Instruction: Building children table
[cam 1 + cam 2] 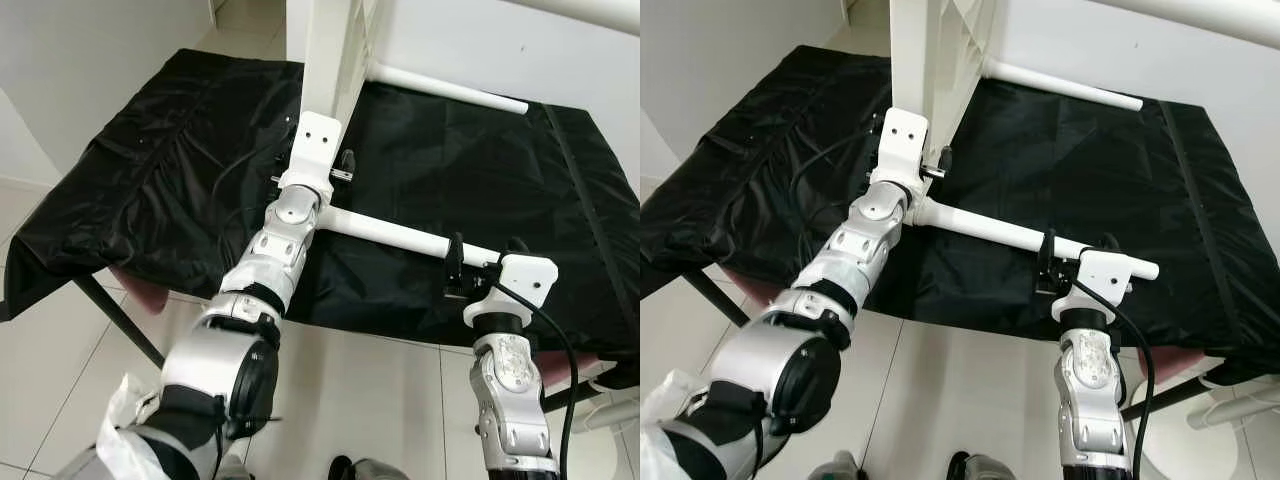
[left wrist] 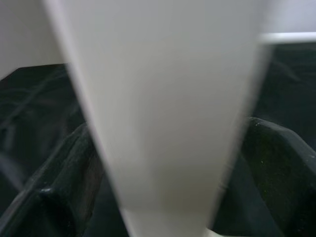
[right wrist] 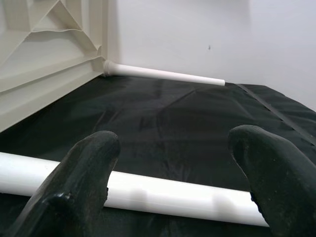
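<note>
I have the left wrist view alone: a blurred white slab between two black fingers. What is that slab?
Observer: It is the tabletop, standing on edge on a black cloth. The left end effector is open around its near edge.
Operator: Are any legs fitted?
Observer: Two white legs stick out sideways from it over the cloth: a near leg and a far leg.
Operator: Where is the other arm?
Observer: The right end effector is open at the near leg's outer end, the leg running crosswise past both fingers.
</note>
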Robot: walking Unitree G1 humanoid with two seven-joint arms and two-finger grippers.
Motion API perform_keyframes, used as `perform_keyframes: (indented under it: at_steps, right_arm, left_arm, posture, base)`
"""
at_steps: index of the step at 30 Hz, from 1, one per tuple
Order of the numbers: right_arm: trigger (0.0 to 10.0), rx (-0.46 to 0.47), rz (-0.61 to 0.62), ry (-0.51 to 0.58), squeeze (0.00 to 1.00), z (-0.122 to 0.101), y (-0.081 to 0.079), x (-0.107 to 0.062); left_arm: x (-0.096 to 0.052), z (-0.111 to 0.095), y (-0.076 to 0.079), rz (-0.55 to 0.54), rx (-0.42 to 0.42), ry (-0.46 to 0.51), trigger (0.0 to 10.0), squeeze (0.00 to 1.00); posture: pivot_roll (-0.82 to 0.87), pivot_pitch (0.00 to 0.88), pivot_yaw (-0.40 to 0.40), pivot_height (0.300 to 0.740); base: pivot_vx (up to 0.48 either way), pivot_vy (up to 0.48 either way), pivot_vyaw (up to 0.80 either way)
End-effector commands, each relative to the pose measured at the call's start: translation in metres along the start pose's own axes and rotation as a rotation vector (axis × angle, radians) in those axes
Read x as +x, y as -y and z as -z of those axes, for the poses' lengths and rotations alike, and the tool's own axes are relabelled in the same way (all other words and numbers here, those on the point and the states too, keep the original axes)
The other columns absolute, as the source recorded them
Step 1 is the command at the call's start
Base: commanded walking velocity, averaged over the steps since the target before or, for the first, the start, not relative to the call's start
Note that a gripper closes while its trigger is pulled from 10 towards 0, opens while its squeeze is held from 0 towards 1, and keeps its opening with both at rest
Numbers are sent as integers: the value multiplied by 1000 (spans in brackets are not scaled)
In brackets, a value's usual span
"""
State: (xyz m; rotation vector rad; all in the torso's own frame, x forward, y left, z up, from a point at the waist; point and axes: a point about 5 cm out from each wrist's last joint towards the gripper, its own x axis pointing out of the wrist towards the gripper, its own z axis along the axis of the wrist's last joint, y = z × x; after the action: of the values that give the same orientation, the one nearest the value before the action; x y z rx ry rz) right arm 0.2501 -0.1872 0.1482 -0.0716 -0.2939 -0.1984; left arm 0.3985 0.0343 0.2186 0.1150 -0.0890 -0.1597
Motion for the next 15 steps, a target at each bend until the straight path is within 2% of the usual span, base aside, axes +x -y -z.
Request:
perform_keyframes:
  at_steps: [1,15]
  right_arm:
    - [10000,-4,2,3,0,0,0,0]
    - [10000,-2,4,7,0,-1,0,3]
  left_arm:
    - [2,-1,-1,-51,-11,-10,10000,0]
    - [10,-23,-5,-104,-45,51,10000,0]
  posture:
    - [-23,39,-20,740]
    - [-29,42,-25,740]
  base:
    - [0,0,0]
    - [0,0,0]
